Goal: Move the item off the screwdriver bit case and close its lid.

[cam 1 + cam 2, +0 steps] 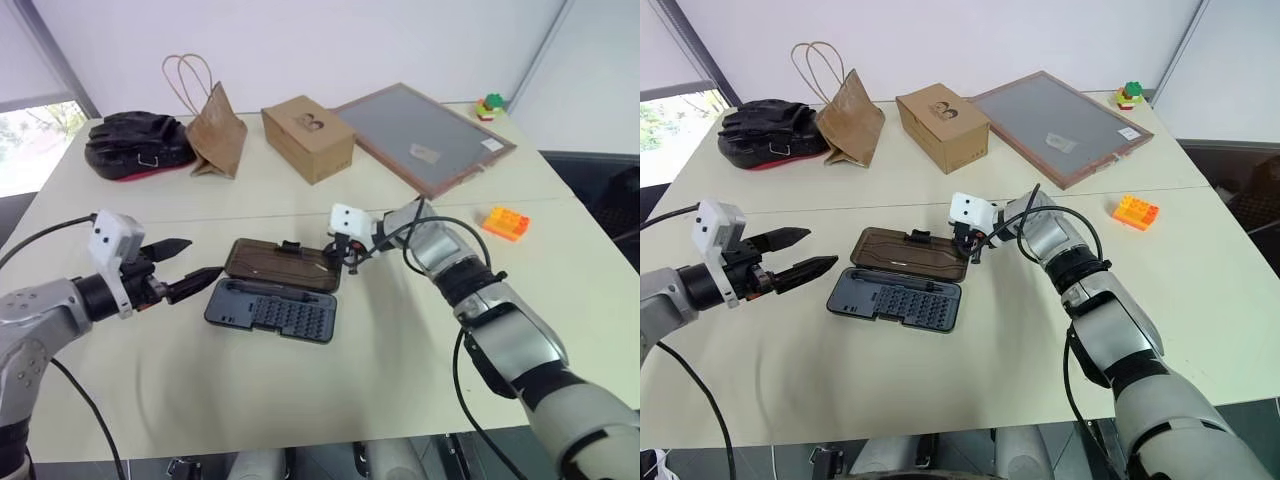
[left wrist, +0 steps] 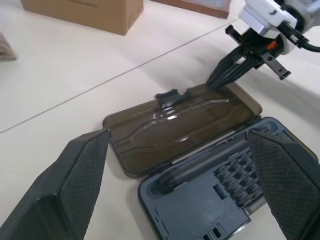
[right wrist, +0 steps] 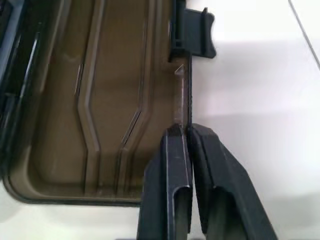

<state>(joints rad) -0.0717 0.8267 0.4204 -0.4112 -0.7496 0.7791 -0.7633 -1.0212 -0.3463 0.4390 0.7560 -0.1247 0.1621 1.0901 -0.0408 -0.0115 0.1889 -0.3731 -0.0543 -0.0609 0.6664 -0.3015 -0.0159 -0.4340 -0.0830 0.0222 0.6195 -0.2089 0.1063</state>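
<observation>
I see the flat rectangular screwdriver bit case (image 1: 272,308) lying open near the middle of the pale surface (image 1: 300,400), its dark grey-blue base full of small bits on the near side. The smoky brown translucent lid (image 1: 282,264) lies flat behind the base, toward the far edge, with its black latch tab (image 3: 194,33) on the outer long edge. My right gripper (image 3: 187,131) has its two black fingers pressed together on that outer rim of the lid, close to the lid's right-hand corner and along from the latch; the rim runs into the slit between them. My left gripper (image 1: 190,265) hovers just off the case's left end with its fingers spread wide, holding nothing. The small orange-and-yellow studded toy brick (image 1: 505,222) sits on the surface well to the right of the case, toward the right edge. Along the far edge I see a black bag (image 1: 138,143), a brown paper bag (image 1: 217,130), a cardboard box (image 1: 308,136), a framed grey board (image 1: 424,136) and a green-red-yellow toy (image 1: 490,105) at the far right corner.
</observation>
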